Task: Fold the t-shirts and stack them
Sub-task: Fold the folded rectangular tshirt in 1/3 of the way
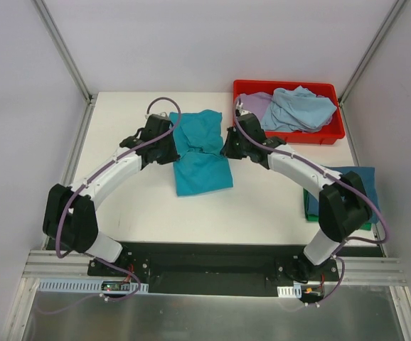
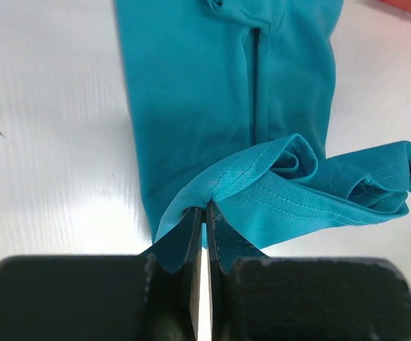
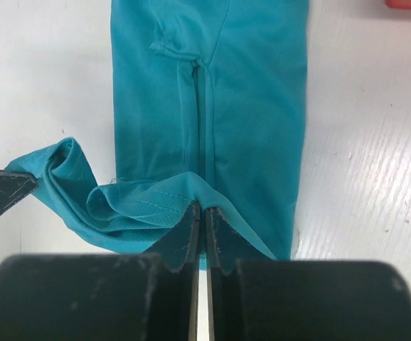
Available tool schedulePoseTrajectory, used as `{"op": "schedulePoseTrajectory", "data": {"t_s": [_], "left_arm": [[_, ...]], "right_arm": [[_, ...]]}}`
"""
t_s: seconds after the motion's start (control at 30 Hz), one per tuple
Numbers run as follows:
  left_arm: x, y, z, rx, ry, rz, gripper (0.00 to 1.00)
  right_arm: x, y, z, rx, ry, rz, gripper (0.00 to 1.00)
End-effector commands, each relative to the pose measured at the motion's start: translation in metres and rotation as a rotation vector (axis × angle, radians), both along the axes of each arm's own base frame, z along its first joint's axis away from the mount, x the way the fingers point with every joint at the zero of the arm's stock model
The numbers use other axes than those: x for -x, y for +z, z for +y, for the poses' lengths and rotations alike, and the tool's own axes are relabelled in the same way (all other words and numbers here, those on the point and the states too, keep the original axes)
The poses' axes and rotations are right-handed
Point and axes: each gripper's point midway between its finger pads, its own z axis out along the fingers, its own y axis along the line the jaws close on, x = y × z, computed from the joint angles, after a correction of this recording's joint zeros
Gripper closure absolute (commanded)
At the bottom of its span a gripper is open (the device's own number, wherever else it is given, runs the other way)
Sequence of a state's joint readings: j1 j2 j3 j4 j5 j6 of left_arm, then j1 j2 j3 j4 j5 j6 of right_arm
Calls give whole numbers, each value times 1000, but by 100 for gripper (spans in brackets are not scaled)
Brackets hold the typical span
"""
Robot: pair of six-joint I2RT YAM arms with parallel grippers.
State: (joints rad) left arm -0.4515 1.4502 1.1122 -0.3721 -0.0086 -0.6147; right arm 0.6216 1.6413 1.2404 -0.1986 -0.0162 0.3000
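A teal t-shirt [image 1: 200, 153] lies partly folded in the middle of the white table. My left gripper [image 1: 168, 150] is shut on its left edge; in the left wrist view the fingers [image 2: 207, 213] pinch a raised fold of the teal cloth [image 2: 212, 92]. My right gripper [image 1: 227, 148] is shut on its right edge; in the right wrist view the fingers [image 3: 202, 213] pinch the hem of the teal cloth [image 3: 220, 99]. The pinched hem hangs bunched between the two grippers above the flat part of the shirt.
A red bin [image 1: 291, 112] at the back right holds a lilac shirt [image 1: 257, 105] and a light blue shirt [image 1: 301, 108]. A stack of folded shirts [image 1: 365, 195], blue over green, lies at the right edge under the right arm.
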Motion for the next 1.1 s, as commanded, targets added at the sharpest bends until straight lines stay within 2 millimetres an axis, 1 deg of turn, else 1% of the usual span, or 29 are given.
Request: {"op": "schedulePoseTrajectory", "data": {"t_s": [0.0,0.1,0.23,0.33,0.57,0.67,0.7,0.73,0.77,0.83,0.87,0.93,0.97,1.0,1.07], "left_arm": [[-30,12,3,-20,-14,-51,100],[-44,4,8,-35,-4,-37,100],[-51,-9,4,-3,-30,7,100],[-58,-19,3,-14,-43,27,100],[-71,-41,7,-7,-34,84,100],[-75,-51,9,10,-25,116,100],[-75,-53,8,23,-25,127,100],[-76,-54,9,30,-22,133,98],[-78,-55,9,34,-21,136,90],[-80,-52,8,46,-27,130,76],[-81,-48,7,53,-28,122,68],[-80,-35,4,74,-46,99,44],[-79,-27,2,87,-54,81,35],[-76,-20,1,99,-60,66,27],[-68,-12,0,124,-67,47,11]], "right_arm": [[-27,16,3,-15,-16,-55,100],[-39,8,2,-13,-34,-49,100],[-52,-7,5,-18,-37,-25,100],[-60,-16,11,-38,-18,-26,100],[-76,-36,13,-20,-33,-11,99],[-81,-45,14,-20,-40,4,95],[-83,-47,14,-22,-44,11,94],[-85,-49,14,-23,-47,13,93],[-86,-49,15,-26,-43,13,90],[-89,-49,19,-39,-36,18,74],[-89,-45,21,-47,-22,12,69],[-87,-32,22,-62,-23,2,46],[-83,-28,20,-61,-25,-2,35],[-79,-21,17,-60,-36,-17,21],[-70,-7,12,-43,-51,-55,1]]}}
